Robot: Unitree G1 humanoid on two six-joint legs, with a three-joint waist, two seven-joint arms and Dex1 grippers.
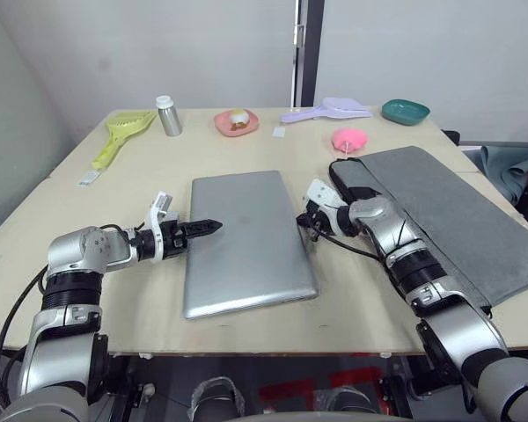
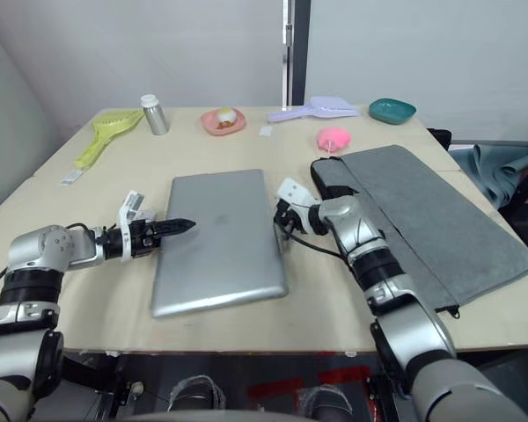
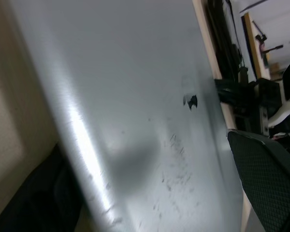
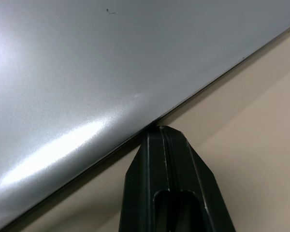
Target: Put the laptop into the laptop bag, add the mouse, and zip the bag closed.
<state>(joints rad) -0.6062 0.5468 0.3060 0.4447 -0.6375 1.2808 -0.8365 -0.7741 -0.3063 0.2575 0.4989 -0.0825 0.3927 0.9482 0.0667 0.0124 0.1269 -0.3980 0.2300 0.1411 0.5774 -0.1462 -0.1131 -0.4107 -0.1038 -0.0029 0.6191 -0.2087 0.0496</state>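
Laptop (image 1: 246,239) flat, lid closed, mid-desk toward front edge; laptop bag (image 1: 449,215) flat along right edge, just beside. Left gripper (image 1: 204,228) over laptop's left rim, fingers wide open, empty. Right gripper (image 4: 160,131) with tips closed, touching laptop's right rim at desk level, holding nothing. Judged stiff, thin, fairly heavy, smooth metal, likely slippery; no overhang to pinch. Best hold probably at both long rims: wedge a tip under, lift one side, clamp across thickness. Mouse not identified.
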